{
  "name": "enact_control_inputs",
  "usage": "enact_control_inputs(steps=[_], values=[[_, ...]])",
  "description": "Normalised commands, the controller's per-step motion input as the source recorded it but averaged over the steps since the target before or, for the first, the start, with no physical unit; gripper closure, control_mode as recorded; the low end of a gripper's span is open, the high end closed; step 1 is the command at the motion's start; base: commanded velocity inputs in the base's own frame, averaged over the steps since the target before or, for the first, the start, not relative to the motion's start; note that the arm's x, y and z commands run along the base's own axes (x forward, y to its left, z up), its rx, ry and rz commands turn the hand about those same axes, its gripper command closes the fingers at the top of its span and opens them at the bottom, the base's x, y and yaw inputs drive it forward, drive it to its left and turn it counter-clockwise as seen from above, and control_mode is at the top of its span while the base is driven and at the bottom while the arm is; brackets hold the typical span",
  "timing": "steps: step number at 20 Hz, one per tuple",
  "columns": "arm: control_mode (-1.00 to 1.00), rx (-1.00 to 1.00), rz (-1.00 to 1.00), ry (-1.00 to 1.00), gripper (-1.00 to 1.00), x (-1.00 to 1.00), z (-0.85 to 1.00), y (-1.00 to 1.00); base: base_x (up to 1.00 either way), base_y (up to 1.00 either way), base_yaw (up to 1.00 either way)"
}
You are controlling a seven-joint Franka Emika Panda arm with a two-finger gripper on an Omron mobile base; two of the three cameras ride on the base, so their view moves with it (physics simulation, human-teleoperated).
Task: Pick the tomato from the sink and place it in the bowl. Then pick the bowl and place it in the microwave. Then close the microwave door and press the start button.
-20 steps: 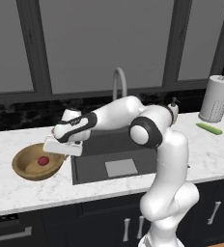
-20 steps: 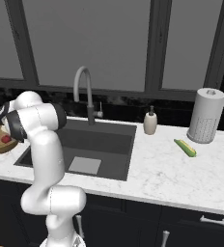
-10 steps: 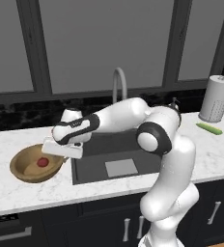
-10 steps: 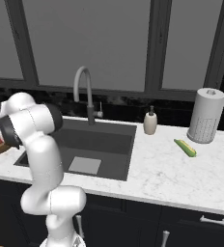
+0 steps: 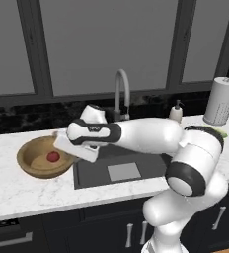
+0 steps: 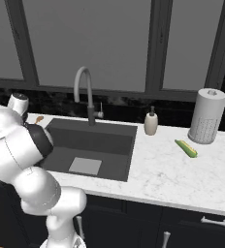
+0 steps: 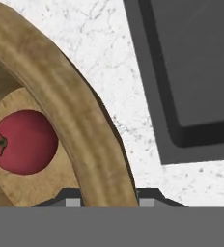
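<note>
The first step looks done: the tomato (image 5: 53, 156) lies in the bottom of the bowl (image 5: 43, 158), and the sink (image 5: 124, 167) holds nothing but the pale square at its floor. The bowl is held in the jaws, raised above the bench (image 5: 18, 189) just left of the sink. What is left, by my reading, is the carry of the bowl to the microwave, the door and the start button.

The tool (image 7: 103, 198) is at the bowl's right-hand rim: in the hand view its two dark tips stand either side of the thick wooden wall, one inside and one outside, so the jaws straddle the rim. They look set about as wide as the rim, and they press on it.

The bowl is light brown wood with a visible grain, wide and shallow, its rim thick and rounded. The tomato is a small, smooth red ball with a dark stalk mark. The bench is white marble with fine grey veins; the sink is a matte dark grey rectangular basin, with a tall curved grey faucet (image 5: 122, 93) behind it. Far right stand a perforated grey paper-towel holder (image 6: 207, 116) and a soap bottle (image 6: 151, 122), with a green vegetable (image 6: 186, 148) lying near them
</note>
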Motion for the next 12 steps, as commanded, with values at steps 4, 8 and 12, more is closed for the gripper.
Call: enact_control_inputs(steps=[4, 8, 12], values=[[-1.00, 0.03, -0.17, -0.01, 1.00, -0.62, 0.76, -0.35, 0.00, 0.00, 0.00], [-1.00, 0.00, -0.18, 0.00, 1.00, -0.68, 0.61, -0.42, 0.00, 0.00, 0.00], [-1.00, 0.00, -0.16, 0.00, 1.00, -0.78, 0.57, -0.46, 0.00, 0.00, 0.00]])
